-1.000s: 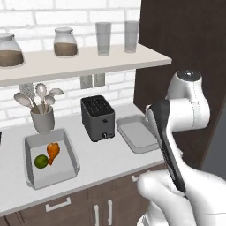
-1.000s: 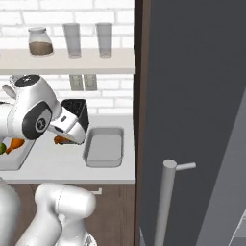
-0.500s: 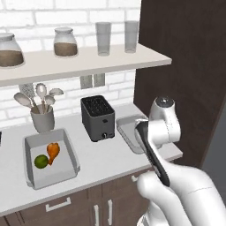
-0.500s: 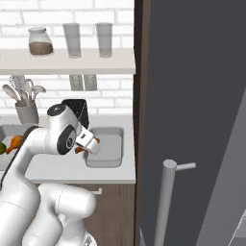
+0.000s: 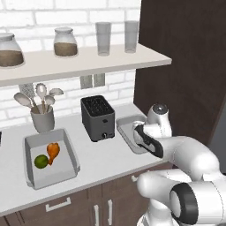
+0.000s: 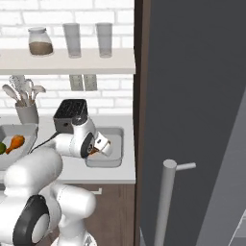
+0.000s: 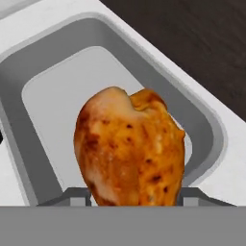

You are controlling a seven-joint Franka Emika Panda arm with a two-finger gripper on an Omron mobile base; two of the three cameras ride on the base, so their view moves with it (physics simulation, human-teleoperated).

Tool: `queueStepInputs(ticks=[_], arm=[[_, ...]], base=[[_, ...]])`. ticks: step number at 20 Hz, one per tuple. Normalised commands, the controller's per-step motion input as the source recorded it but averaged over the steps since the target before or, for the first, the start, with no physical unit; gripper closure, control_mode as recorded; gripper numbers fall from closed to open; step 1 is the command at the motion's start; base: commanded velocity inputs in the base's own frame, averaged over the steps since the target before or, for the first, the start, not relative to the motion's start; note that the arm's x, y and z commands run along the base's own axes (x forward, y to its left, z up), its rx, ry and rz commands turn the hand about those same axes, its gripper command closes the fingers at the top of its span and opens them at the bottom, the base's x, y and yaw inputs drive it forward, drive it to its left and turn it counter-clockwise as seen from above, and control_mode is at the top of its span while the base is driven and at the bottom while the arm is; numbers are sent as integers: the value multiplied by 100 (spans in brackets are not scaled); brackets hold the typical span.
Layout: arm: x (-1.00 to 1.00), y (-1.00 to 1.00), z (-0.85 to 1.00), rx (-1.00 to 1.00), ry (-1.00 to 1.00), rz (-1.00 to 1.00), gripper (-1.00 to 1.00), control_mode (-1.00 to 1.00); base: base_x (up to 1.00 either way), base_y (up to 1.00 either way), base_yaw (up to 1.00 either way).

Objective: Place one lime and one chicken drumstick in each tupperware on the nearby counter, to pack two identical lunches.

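- A white robot arm reaches low over a long pale grey worktop (image 5: 101, 159) that runs above dark brown cabinets.
- Its jaws grip an orange-brown roasted chicken drumstick (image 7: 129, 149); in the hand view the meat sits between the two dark fingertips (image 7: 77, 196), thick end up, so it is held and not resting on anything.
- The gripper (image 6: 97, 150) hangs over a shallow, empty grey rectangular tupperware (image 7: 53, 91) at the right end of the worktop, just beside the tall dark cabinet. The drumstick is above the tub's open floor, seemingly so that it lands inside and not on the rim.
- A second grey tupperware (image 5: 31, 145) lies well to the left, and already holds one small round green lime (image 5: 41, 161) and another orange-brown drumstick (image 5: 53, 151), touching each other.
- A black toaster (image 5: 97, 117) stands between the two tubs, and a grey cup of utensils (image 5: 43, 118) stands behind the left tub.
- In my judgement, the right tub will want a lime once this drumstick is let go.
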Motion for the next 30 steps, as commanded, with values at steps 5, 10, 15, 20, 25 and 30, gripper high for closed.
queueStepInputs(ticks=[5, 10, 15, 20, 25, 30], arm=[[98, 2, -16, 0, 11, 0, 100, -100], [80, 1, -71, 0, 17, 0, 100, -100], [4, 4, -38, 0, 1, 0, -100, -100], [-24, 5, 20, 0, -3, 0, -100, -100], [-10, 13, 50, 0, -1, 0, -100, -100], [-100, 0, 100, 0, -24, 0, -100, -100]], base=[[0, 0, 0], [0, 0, 0], [0, 0, 0], [0, 0, 0], [0, 0, 0], [0, 0, 0]])
